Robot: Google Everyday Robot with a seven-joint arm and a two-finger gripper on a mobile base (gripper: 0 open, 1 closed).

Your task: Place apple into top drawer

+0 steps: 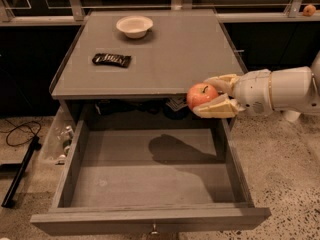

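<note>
Now clamping the apple between both fingers of the gripper, hovering just off the front edge of the cabinet top, above the back corner of the open top drawer on the side nearest the arm; judging its bare floor to be lying below and inward of the apple, calling for lowering before releasing.
</note>
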